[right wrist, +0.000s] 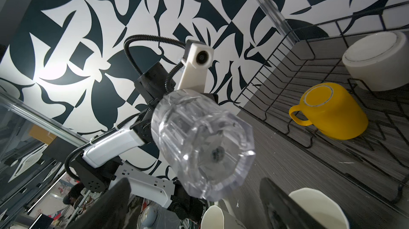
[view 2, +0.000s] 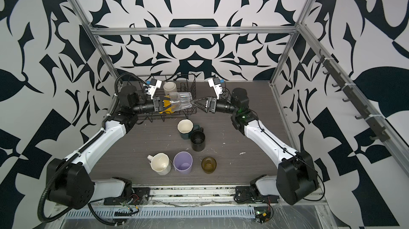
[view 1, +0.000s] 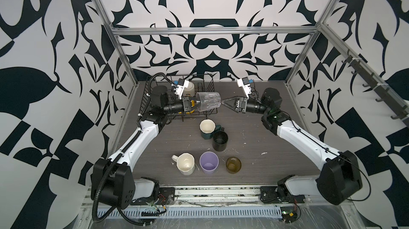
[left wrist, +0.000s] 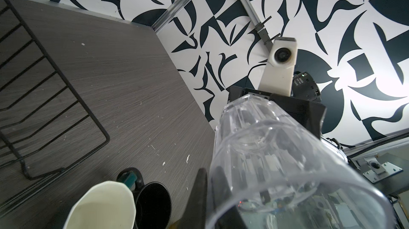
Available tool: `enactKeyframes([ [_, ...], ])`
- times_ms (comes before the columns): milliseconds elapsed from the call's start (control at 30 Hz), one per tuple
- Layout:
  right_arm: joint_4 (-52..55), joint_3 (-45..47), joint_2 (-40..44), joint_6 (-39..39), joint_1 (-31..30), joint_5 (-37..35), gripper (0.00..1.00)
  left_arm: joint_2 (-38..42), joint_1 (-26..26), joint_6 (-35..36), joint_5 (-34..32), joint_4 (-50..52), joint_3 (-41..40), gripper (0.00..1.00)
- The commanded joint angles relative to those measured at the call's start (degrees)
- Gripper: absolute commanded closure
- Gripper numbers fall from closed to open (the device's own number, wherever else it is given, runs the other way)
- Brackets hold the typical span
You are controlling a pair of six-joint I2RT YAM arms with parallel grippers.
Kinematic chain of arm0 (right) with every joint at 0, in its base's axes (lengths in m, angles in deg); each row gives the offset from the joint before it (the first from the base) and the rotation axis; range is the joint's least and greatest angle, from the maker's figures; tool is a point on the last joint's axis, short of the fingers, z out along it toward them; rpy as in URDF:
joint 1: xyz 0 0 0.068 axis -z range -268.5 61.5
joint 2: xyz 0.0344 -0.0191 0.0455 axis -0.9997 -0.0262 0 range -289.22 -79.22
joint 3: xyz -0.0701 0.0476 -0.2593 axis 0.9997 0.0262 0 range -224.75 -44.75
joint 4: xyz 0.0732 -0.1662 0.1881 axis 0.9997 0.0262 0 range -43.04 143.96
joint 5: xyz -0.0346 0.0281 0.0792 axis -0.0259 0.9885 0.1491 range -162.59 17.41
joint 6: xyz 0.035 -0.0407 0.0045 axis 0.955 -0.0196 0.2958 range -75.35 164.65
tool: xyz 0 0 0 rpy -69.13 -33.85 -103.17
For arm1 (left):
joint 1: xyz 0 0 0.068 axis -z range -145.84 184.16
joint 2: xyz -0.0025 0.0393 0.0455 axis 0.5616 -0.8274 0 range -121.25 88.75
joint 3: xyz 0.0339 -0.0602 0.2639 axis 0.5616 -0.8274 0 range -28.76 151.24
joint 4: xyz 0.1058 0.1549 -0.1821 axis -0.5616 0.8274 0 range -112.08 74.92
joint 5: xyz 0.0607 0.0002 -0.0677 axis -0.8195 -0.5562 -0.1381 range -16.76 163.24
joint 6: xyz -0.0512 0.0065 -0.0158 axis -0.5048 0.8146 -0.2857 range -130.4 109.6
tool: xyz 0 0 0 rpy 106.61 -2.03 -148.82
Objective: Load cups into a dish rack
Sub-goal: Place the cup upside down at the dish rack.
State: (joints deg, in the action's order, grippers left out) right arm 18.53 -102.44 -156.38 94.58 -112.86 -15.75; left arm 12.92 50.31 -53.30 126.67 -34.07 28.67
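left gripper (view 1: pixel 193 106) clamped on the rim of the clear glass (view 1: pixel 209 101). Glass is held sideways in the air, over the dish rack (view 1: pixel 205 87) corner nearest the table (view 1: pixel 254 139) centre. right gripper (view 1: pixel 224 102) spread wide, tips right at the glass base (touching or not: can't tell). In the rack, both upside down: yellow mug (right wrist: pixel 332 110), white mug (right wrist: pixel 376 61). Upright on the table: dark-green mug (view 1: pixel 207 130) against black mug (view 1: pixel 220 140). In the near row are cream mug (view 1: pixel 186 164), lilac tumbler (view 1: pixel 209 163), amber glass (view 1: pixel 233 165).
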Motion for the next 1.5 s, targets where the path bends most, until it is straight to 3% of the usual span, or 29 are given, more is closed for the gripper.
enactKeyframes([
  [0,-2.06,-4.02,0.07,-1.48,-1.73,1.79,0.04,0.18,0.21,-1.05,2.04,-3.67,-0.21,1.00],
  [667,-2.43,-9.57,-8.61,-0.52,-6.56,1.44,0.07,-0.65,2.14,-1.68,4.56,-4.45,0.73,1.00],
  [1000,15.56,-9.06,-1.61,-12.11,-5.37,-10.85,0.04,0.04,2.14,-1.31,5.50,-4.17,1.18,1.00],
  [1467,19.54,-7.63,1.03,-13.21,-2.53,-6.28,0.00,-1.77,2.23,-2.66,9.04,-6.61,2.84,1.00],
])
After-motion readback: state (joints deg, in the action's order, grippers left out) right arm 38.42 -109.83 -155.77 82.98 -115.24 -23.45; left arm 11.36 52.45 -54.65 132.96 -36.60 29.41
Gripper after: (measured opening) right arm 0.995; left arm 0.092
